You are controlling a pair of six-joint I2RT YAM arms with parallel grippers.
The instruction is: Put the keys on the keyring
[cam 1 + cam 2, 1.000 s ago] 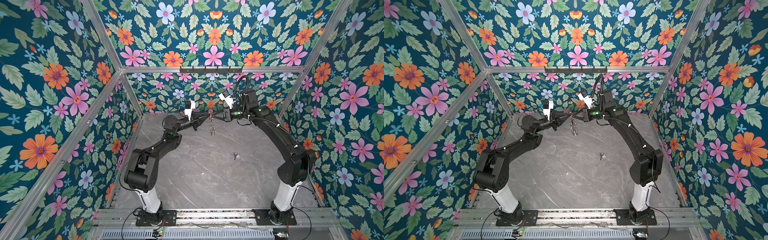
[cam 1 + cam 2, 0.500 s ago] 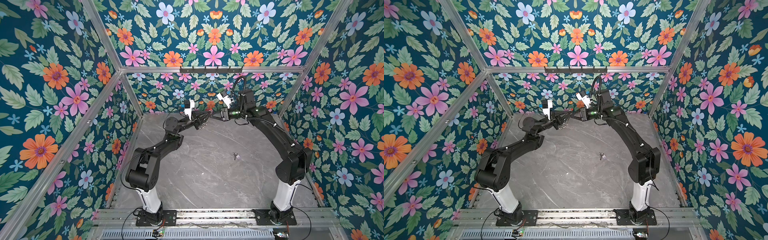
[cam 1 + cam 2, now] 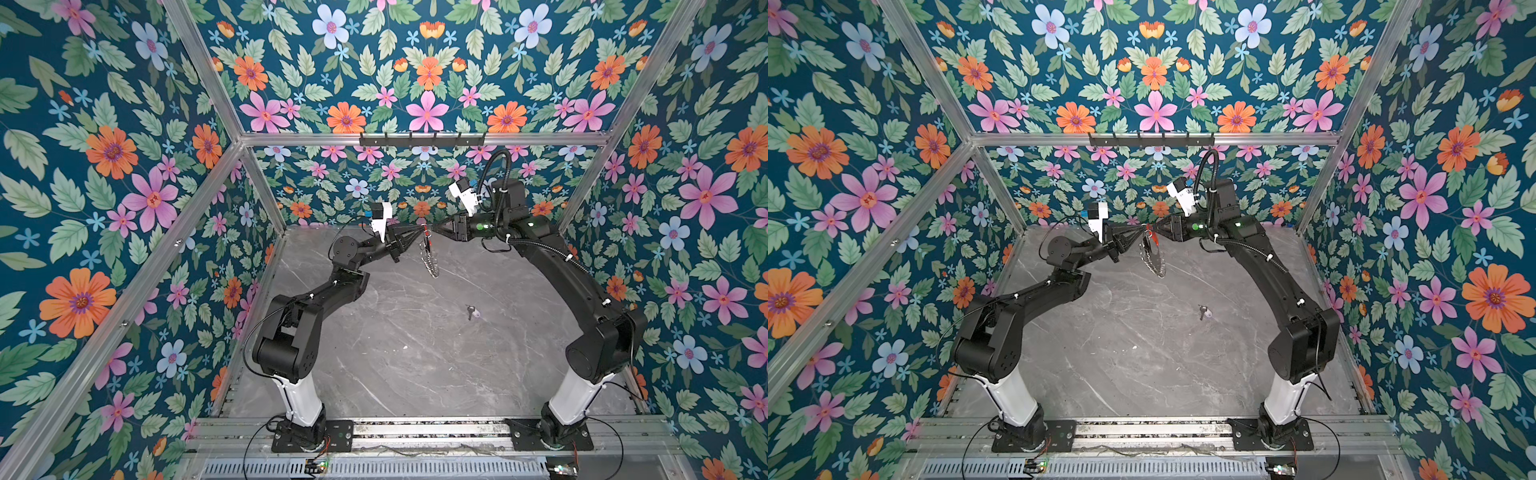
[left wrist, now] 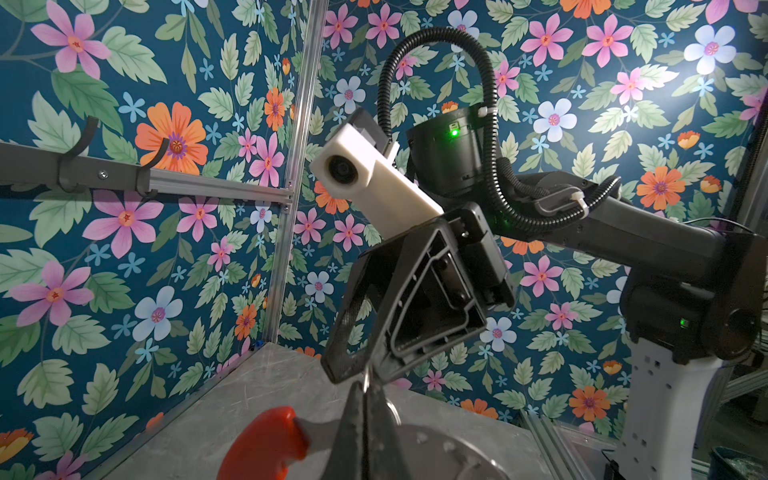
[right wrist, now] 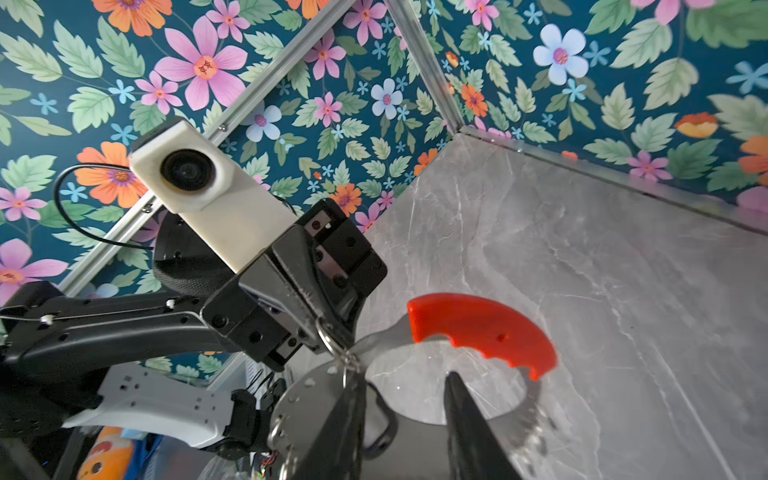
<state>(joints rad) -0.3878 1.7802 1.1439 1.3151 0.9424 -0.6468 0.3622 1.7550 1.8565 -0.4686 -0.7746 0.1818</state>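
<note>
keyring (image 3: 431, 259) dangles midair — key (image 3: 470, 310) lies apart on table (image 3: 395, 353)
left gripper (image 3: 417, 234) clamps its small ring; right gripper (image 3: 436, 229) has jaws apart at the loop. key looks light, flat — pinch the dark head.

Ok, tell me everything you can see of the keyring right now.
The keyring is a large silver metal loop with a red curved plastic grip and small silver rings along it. It hangs in the air above the far end of the grey table. The left tool is shut on one small ring. The right tool stands open close to it.
</note>
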